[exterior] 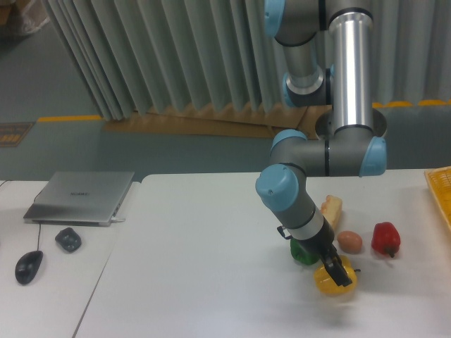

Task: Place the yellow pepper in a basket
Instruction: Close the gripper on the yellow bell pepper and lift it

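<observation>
Resting on the bench, the yellow pepper is below the pincer, not yet touched; pincer state cannot be told. The basket is located well apart.

Yellow pepper at the near edge of a cluster on the right part of the bench, fingers right over its top, green pepper just behind and to its left, partly hidden by the arm. Egg-shaped item behind and right of the yellow pepper, red pepper further right, a longer item behind those, basket at the far right frame edge, well apart. Laptop on a second surface at far left, a small lump and mouse in front of it.
</observation>
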Tool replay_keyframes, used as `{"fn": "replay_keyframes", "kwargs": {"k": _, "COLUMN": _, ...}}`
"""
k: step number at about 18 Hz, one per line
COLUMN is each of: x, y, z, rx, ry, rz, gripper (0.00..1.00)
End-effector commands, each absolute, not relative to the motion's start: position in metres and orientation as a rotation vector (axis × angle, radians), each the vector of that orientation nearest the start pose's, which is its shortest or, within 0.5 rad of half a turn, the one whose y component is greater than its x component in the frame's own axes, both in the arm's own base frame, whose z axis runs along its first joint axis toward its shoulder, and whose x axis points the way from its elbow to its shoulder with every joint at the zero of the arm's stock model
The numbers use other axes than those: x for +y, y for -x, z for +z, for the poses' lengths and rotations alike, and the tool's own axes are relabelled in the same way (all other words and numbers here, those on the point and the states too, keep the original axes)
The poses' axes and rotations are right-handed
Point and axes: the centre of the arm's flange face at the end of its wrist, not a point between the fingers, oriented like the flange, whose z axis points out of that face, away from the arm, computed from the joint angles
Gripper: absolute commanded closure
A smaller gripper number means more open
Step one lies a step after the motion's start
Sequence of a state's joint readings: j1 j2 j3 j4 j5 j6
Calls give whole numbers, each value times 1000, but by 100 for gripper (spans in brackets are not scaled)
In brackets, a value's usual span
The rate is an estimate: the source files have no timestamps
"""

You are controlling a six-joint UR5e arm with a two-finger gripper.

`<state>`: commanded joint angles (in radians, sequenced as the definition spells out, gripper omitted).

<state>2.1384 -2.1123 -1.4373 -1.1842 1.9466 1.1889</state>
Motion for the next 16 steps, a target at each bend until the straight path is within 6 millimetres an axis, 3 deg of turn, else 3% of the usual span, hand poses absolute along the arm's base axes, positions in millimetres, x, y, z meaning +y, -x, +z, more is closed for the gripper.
{"fn": "replay_keyframes", "kwargs": {"k": 5, "x": 625, "y": 284, "z": 263, "rx": 1051, "ry": 3269, "rz": 402, "gripper": 0}}
{"fn": "replay_keyframes", "kwargs": {"k": 6, "x": 625, "y": 286, "z": 263, "rx": 1048, "ry": 3270, "rz": 405, "gripper": 4}}
{"fn": "replay_keyframes", "kwargs": {"k": 8, "x": 626, "y": 285, "z": 263, "rx": 1053, "ry": 3269, "rz": 405, "gripper": 26}}
{"fn": "replay_keyframes", "kwargs": {"k": 9, "x": 625, "y": 286, "z": 263, "rx": 1052, "ry": 3268, "rz": 403, "gripper": 44}}
{"fn": "replay_keyframes", "kwargs": {"k": 14, "x": 624, "y": 286, "z": 266, "rx": 1047, "ry": 3266, "rz": 408, "gripper": 80}}
{"fn": "replay_keyframes", "kwargs": {"k": 16, "x": 622, "y": 289, "z": 272, "rx": 1040, "ry": 3262, "rz": 417, "gripper": 80}}
